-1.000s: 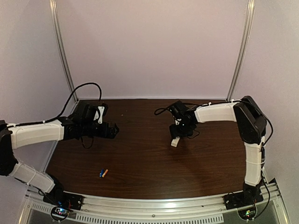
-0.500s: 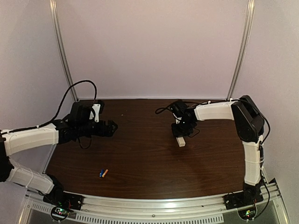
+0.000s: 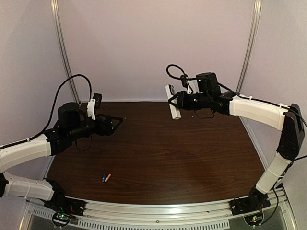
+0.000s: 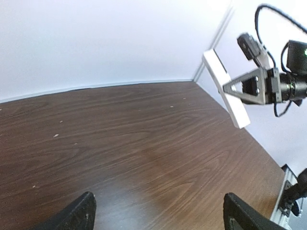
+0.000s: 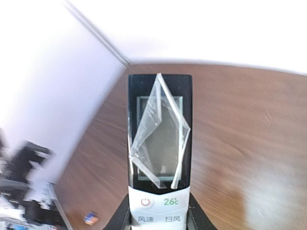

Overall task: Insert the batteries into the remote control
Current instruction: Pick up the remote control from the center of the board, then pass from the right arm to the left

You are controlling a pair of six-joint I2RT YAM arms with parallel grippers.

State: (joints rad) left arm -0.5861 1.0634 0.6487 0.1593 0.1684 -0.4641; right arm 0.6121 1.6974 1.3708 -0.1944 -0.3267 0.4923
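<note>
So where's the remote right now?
Top view: the remote is held in the air by the right fingers, over the table's far side, right of centre.

Open tabletop (image 3: pixel 158 158) around batteries (image 3: pixel 106 177); remote control (image 3: pixel 173 103) aloft behind.

On table (image 3: pixel 201 167), batteries (image 3: pixel 106 177) together at near left, remote control (image 3: pixel 175 112) in right claw (image 3: pixel 172 98) above far middle
</note>
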